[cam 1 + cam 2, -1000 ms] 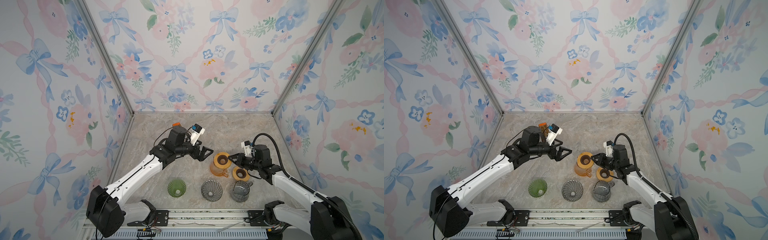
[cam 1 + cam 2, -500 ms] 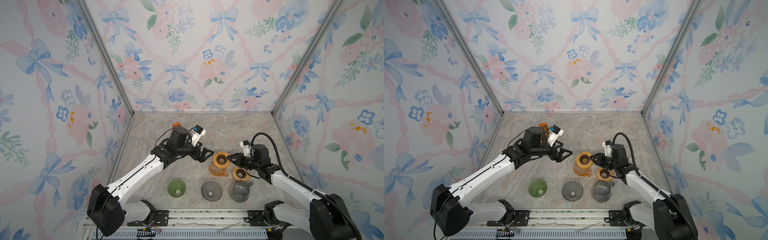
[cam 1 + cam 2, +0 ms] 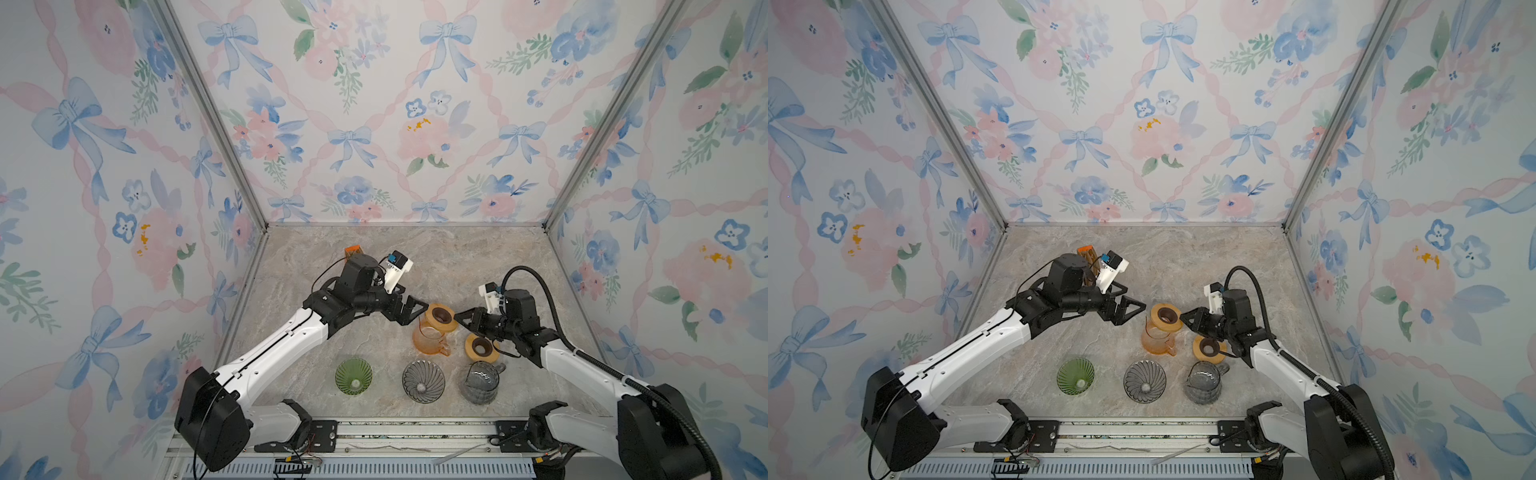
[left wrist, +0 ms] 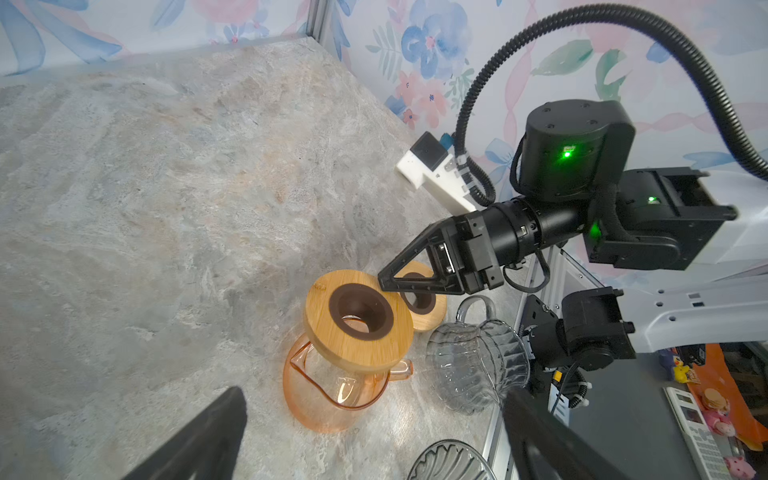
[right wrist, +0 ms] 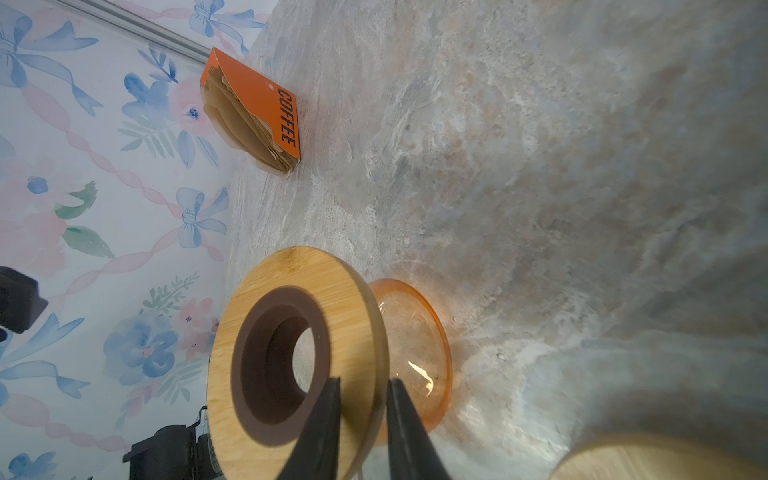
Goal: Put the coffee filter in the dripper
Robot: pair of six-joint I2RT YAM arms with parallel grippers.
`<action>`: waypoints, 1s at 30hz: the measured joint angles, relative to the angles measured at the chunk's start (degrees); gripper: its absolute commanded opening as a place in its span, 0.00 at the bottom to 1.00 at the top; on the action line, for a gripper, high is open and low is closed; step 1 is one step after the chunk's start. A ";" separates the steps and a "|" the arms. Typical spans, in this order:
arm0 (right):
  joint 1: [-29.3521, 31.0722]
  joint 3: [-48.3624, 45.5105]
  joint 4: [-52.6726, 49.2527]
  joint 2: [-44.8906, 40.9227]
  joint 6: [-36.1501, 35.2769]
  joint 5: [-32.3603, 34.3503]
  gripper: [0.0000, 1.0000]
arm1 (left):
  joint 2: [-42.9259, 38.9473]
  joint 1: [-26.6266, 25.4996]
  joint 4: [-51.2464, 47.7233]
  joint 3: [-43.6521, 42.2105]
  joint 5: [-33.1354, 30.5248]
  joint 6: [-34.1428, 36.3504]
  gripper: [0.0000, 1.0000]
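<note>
Jaws: left gripper [image 3: 412,312] is spread wide with nothing between the fingers. Right gripper [image 5: 362,384] is narrow, pinched on the rim of the wood ring [image 5: 357,291].

- The ring is held tilted just behind the open mouth of the orange carafe [image 3: 428,341], mid-table and right of centre. It's not seated.
- Right wrist view: one finger [image 5: 322,419] is on the ring's top face and the other is under the rim, with wood between them.
- Left wrist view agrees. The right gripper's tip meets the ring on the edge facing the right arm.
- Left gripper hovers just left of the carafe, pointing right at the ring. Its own wrist view has both fingers [image 4: 208,432] short of the carafe, with bare table [image 4: 145,208] showing between.
- Filters [image 5: 232,120]: brown paper, stacked in the orange COFFEE box [image 5: 266,108]. The box stands toward the back of the table, left of centre. In both top views it's mostly hidden behind the left arm's wrist, only an orange corner showing [image 3: 1087,252].
- Drippers stand in the near row: green dripper [image 3: 353,376] on the left, grey dripper [image 3: 423,381] just right of it. Both are upright, mouths up, and well apart from the box.
- Grey carafe [image 3: 478,381] is at the right end of that row.
- Spare ring [image 3: 481,348] lies flat on the table between the orange carafe and the grey carafe, below the right arm's wrist.
</note>
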 measured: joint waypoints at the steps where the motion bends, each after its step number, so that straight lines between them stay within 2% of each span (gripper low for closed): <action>1: 0.07 0.00 -0.09 0.00 0.00 -0.02 0.23 | 0.02 -0.11 -0.04 0.02 -0.37 0.00 0.98; 6: 0.74 0.00 -0.74 -0.07 -0.02 0.02 0.23 | 1.33 -2.16 -1.22 0.94 -4.85 -1.20 0.98; 15: 2.21 0.15 -2.05 -0.98 -1.09 0.76 0.22 | 7.37 -5.68 -1.84 -2.40 -11.80 -10.40 0.98; 19: 2.34 1.44 -4.37 -1.03 -1.81 3.78 0.28 | 8.66 -5.68 -1.97 -3.76 -12.37 -13.84 0.98; 24: 2.40 5.77 -11.72 -1.53 -6.34 8.35 0.33 | 8.46 -5.70 1.22 -6.56 -11.69 -16.61 0.98; 30: 1.27 9.44 -15.37 -1.51 -10.05 8.39 0.39 | 5.97 -5.68 3.19 -9.79 -11.28 -17.88 0.98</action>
